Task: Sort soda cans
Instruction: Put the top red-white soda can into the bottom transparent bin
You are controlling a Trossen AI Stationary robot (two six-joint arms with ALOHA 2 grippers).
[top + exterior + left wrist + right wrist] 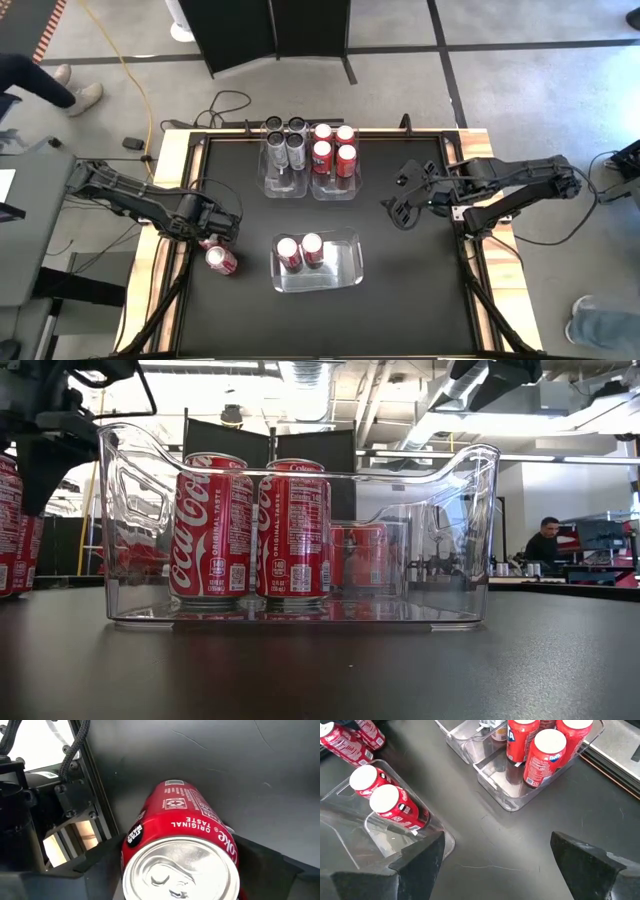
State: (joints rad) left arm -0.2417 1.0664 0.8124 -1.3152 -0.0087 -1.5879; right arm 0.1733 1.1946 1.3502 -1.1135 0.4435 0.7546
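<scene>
Black matte tabletop | left gripper (212, 234) clamps upright red aluminium soda can (182, 855) mid-body | judged thin-walled, slick, dentable; squeeze lightly | right gripper (495, 852) spread, empty

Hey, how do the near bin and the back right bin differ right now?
The near bin holds two red cans; the back right bin holds four red cans. The near bin's cans fill only its left part, leaving bare floor; the back right bin has bare floor at its front. The near bin stands alone mid-table; the back right bin sits beside a bin of silver cans. Both are clear plastic, with cans upright.
</scene>
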